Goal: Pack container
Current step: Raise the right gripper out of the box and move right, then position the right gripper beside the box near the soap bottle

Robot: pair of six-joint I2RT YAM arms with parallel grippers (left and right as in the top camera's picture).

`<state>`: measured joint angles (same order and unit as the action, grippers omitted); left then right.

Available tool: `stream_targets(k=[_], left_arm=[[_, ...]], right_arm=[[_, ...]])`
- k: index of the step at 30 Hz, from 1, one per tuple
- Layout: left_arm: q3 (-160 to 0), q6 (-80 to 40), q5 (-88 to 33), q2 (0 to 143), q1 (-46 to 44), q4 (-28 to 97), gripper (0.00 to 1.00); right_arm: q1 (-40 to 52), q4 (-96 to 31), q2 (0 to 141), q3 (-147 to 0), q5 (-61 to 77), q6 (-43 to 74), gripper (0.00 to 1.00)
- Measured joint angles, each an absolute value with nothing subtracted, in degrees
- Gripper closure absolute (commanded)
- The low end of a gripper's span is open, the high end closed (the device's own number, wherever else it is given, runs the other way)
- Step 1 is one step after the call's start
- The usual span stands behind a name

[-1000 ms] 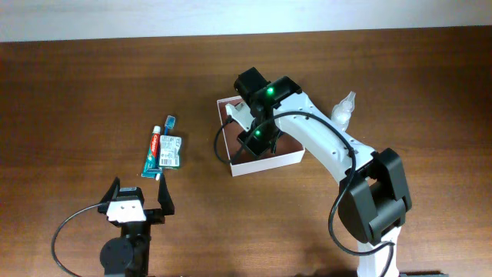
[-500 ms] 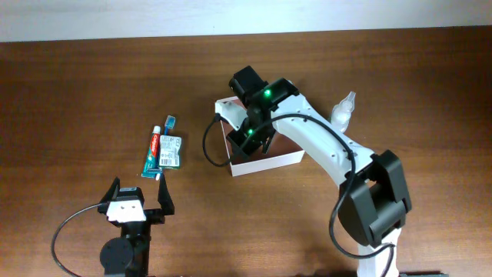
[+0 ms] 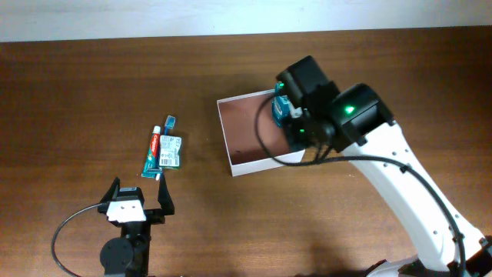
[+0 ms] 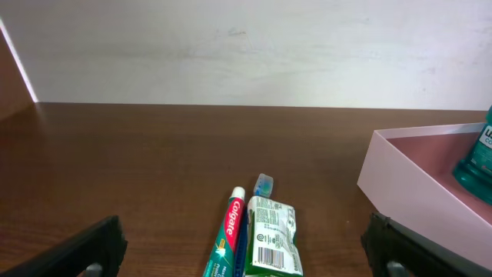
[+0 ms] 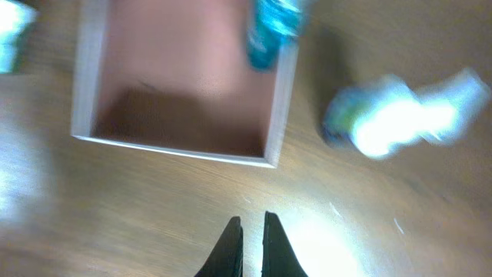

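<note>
Two arms: the left end effector [image 3: 139, 191], spread wide, faced the toothpaste [image 3: 154, 154] lying lengthwise just ahead; the right end effector [image 5: 250, 235], pinched together and empty, hovered near the container [image 3: 246, 131].

Brown wooden table [image 3: 92, 85], white wall [image 3: 154, 19] along its far edge. Left of centre lie three items close together: a red, white and green toothpaste tube [image 3: 154, 153], cap toward the far side; a green-and-white packet [image 3: 171, 151] touching its right side; a toothbrush [image 3: 169, 121], only its blue head clearly visible beyond their far ends. A teal bottle [image 3: 281, 108] sits at the far right corner of the container [image 3: 261, 165]. A blurred white bottle [image 5: 392, 119] lies on the table right of the container, apart from it.
</note>
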<state>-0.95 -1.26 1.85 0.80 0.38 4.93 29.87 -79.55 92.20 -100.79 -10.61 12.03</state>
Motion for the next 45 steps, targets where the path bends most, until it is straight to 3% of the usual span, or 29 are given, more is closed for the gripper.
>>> stream_targets(k=[7, 14, 26, 45], left_arm=[[-0.95, -1.23, 1.85, 0.8, 0.38, 4.93, 0.0], [-0.95, -1.26, 1.85, 0.8, 0.38, 4.93, 0.01], [-0.95, -1.23, 1.85, 0.8, 0.38, 4.93, 0.01], [-0.95, -1.26, 1.85, 0.8, 0.38, 4.93, 0.01]], right_arm=[[22.0, -79.26, 92.92, -95.39, -13.98, 16.38, 0.96], [15.4, -66.3, 93.06, -84.62, -6.57, 13.76, 0.96], [15.09, -49.41, 93.17, -70.63, -0.67, 10.11, 0.96], [15.09, -46.17, 93.38, -69.47, -0.05, 9.72, 0.96]])
